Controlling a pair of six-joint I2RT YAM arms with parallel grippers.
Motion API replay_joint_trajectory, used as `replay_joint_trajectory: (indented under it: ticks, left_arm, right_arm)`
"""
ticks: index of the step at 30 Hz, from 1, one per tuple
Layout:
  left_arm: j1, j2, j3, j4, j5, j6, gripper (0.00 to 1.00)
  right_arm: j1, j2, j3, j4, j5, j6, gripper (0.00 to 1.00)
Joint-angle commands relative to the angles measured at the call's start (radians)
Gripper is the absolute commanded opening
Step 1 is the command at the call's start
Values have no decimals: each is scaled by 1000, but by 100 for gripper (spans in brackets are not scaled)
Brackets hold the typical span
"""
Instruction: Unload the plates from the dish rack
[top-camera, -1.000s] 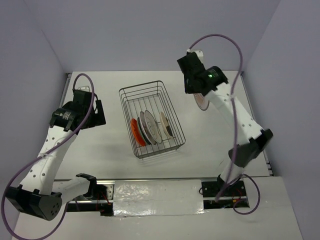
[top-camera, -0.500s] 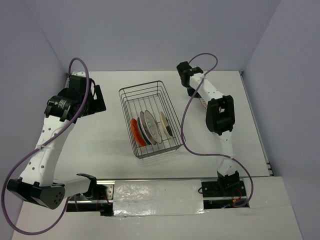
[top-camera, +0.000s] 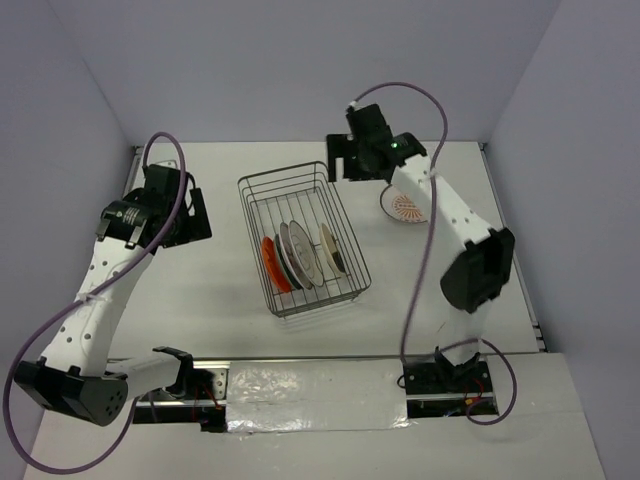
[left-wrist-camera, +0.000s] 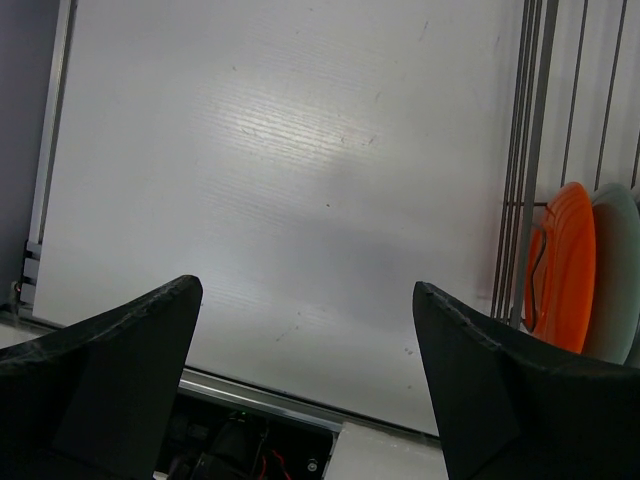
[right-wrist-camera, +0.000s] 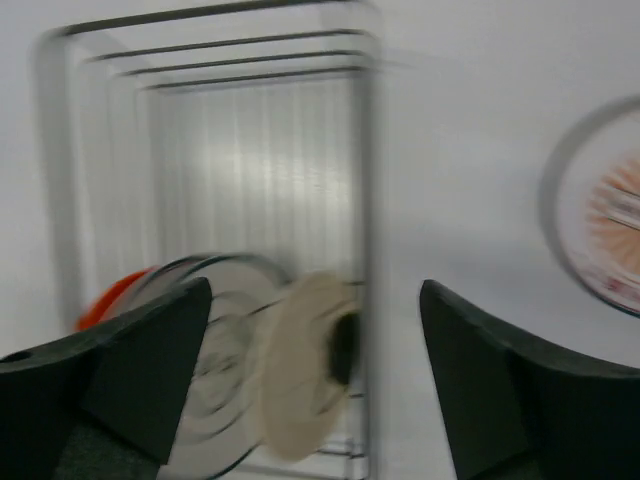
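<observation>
The dish rack (top-camera: 303, 190) stands mid-table with several plates upright in its near half: an orange one (top-camera: 270, 264), white and grey ones and a cream one (top-camera: 332, 249). A white plate with an orange sunburst (top-camera: 404, 206) lies flat on the table right of the rack. My right gripper (top-camera: 338, 164) hovers open beside the rack's far right corner, holding nothing. Its blurred wrist view shows the rack (right-wrist-camera: 365, 150), the cream plate (right-wrist-camera: 305, 370) and the sunburst plate (right-wrist-camera: 610, 235) between and beside the open gripper (right-wrist-camera: 315, 288). My left gripper (top-camera: 193, 214) is open and empty left of the rack.
The left wrist view shows bare table between the open gripper (left-wrist-camera: 305, 288), with the rack wall (left-wrist-camera: 525, 150) and the orange plate (left-wrist-camera: 562, 265) at the right edge. Grey walls enclose the table on three sides. The arm bases sit along the near edge.
My right gripper opened and left the sunburst plate on the table, then swung left toward the rack's far corner. The left arm shifted only slightly.
</observation>
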Motion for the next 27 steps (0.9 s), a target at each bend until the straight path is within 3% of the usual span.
replay_joint_trajectory:
  ticks: [1, 4, 10, 20, 27]
  left_arm:
    - [-5, -26, -22, 32, -12, -23, 100]
    - [-5, -21, -35, 44, -2, -29, 100]
    - [-5, -37, -89, 68, -4, -32, 100]
    - [-5, -49, -149, 84, 8, -38, 100]
    - [-5, -50, -157, 90, 8, -38, 100]
  right_arm:
    - [236, -195, -81, 154, -244, 86, 92]
    - [348, -198, -90, 153, -173, 144, 70]
    - [457, -99, 20, 3, -45, 178, 50]
    - [466, -74, -9, -103, 10, 180, 46]
    - [465, -95, -138, -53, 1, 200, 43]
